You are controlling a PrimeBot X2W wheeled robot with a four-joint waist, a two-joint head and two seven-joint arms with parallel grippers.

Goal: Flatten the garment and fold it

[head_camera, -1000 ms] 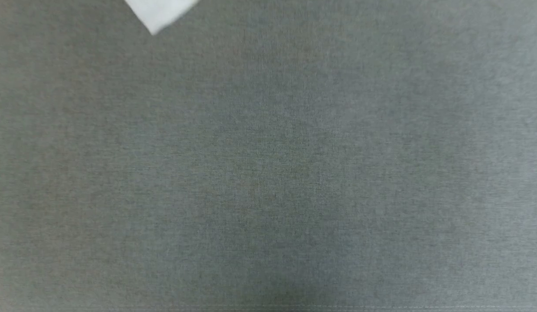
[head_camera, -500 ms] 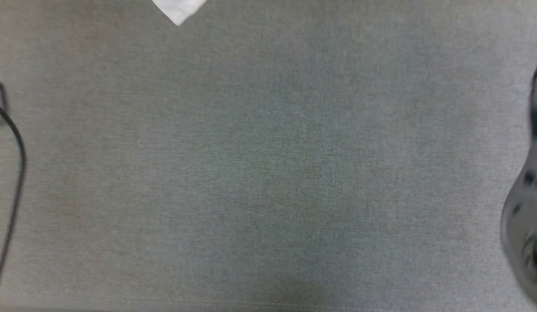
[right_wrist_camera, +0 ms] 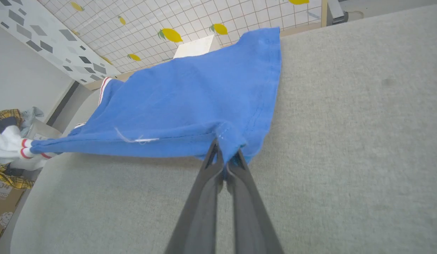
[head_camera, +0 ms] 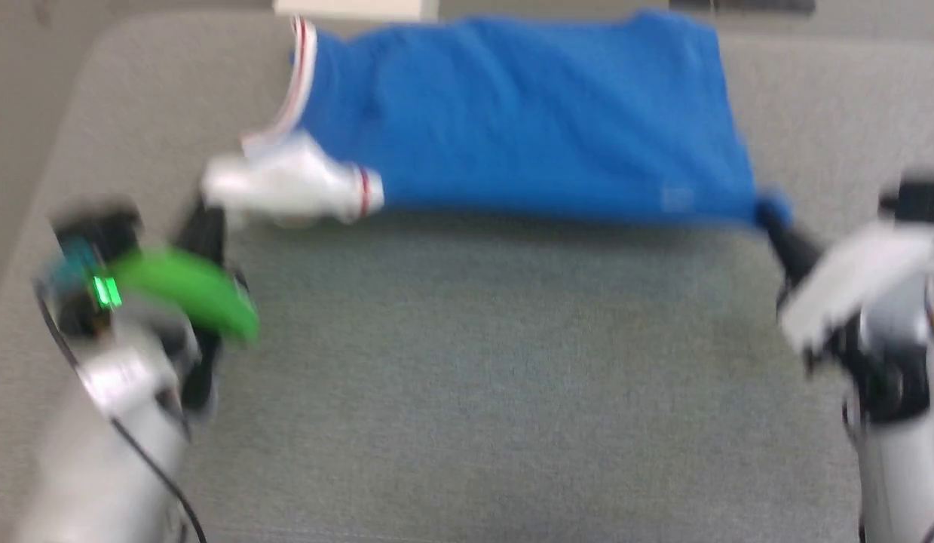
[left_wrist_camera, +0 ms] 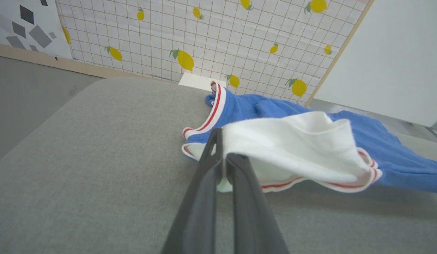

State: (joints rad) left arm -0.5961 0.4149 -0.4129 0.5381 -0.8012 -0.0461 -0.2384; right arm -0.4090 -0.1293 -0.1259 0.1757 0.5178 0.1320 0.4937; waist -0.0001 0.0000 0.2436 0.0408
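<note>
While the left gripper [left_wrist_camera: 221, 160] pinches its white sleeve [left_wrist_camera: 296, 141] and the right gripper [right_wrist_camera: 223, 164] its hem corner [right_wrist_camera: 234, 141], the royal-blue jersey T-shirt [head_camera: 527, 121] stretches crosswise between them, near the grey fabric tabletop's [head_camera: 512, 377] far edge.

The right end effector [right_wrist_camera: 223, 160] pinches the blue garment's [right_wrist_camera: 190, 95] corner above the grey table [right_wrist_camera: 345, 141].

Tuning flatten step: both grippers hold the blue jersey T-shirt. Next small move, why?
Probably lower both together: left gripper pinches the white sleeve, right gripper a hem corner; the royal-blue jersey T-shirt stretches between them, near edge off the grey fabric tabletop.
</note>
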